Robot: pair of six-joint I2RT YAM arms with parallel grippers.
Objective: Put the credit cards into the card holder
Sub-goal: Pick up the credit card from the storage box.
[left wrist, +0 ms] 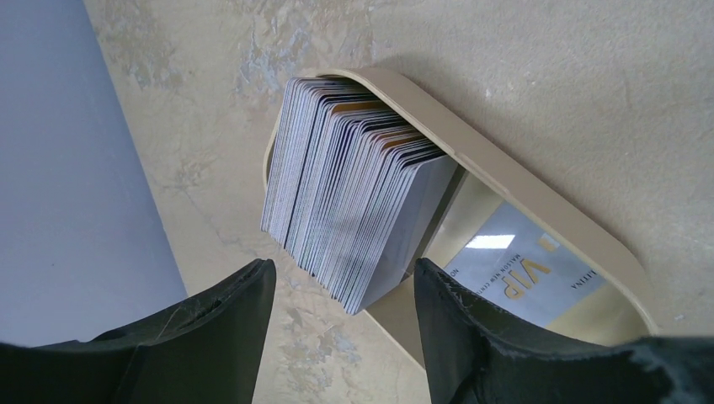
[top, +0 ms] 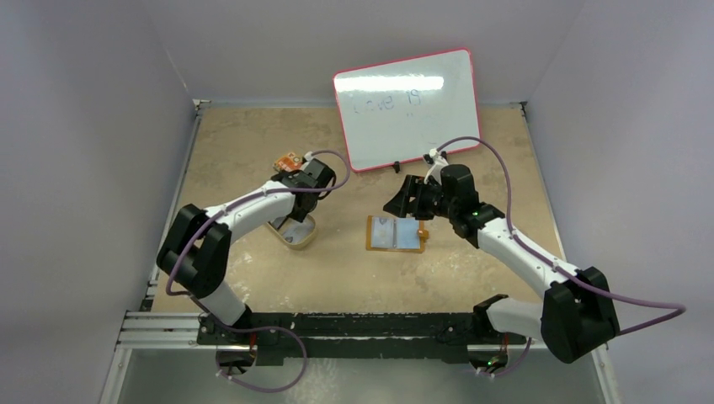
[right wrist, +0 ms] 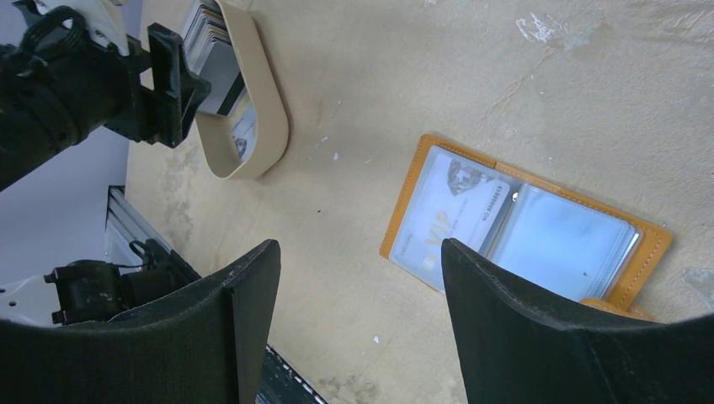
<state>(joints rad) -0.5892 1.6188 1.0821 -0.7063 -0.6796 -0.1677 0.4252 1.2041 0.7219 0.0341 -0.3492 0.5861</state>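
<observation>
A thick stack of grey-silver credit cards (left wrist: 354,185) stands on edge in a tan oval dish (left wrist: 522,181), with one VIP card (left wrist: 522,269) lying flat beside it. My left gripper (left wrist: 343,269) hovers open just above the stack's near corner, touching nothing. The card holder (top: 396,234) lies open on the table. It is orange with pale blue sleeves (right wrist: 556,236), and a VIP card (right wrist: 450,215) sits in its left sleeve. My right gripper (right wrist: 360,248) hangs open and empty above the table, near the card holder.
A pink-framed whiteboard (top: 407,108) leans at the back. An orange patterned flat piece (top: 289,162) lies behind the left arm. The dish (top: 293,231) is left of the card holder. A metal rail (top: 168,328) runs along the near table edge.
</observation>
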